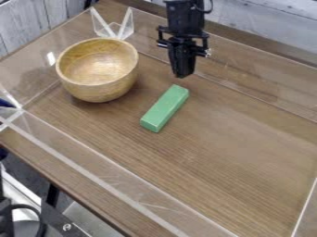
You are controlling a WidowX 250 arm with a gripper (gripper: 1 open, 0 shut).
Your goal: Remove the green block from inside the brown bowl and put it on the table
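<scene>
Claw (183, 68) shut, nothing held.

Dark robot arm (186, 11), slim black jaws (183, 63), pale patches

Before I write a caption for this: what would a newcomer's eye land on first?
Probably the bright green block, lying on the bare wood just right of the bowl. Then the round tan bowl at left, and the dark tool hanging beyond the block.
</scene>
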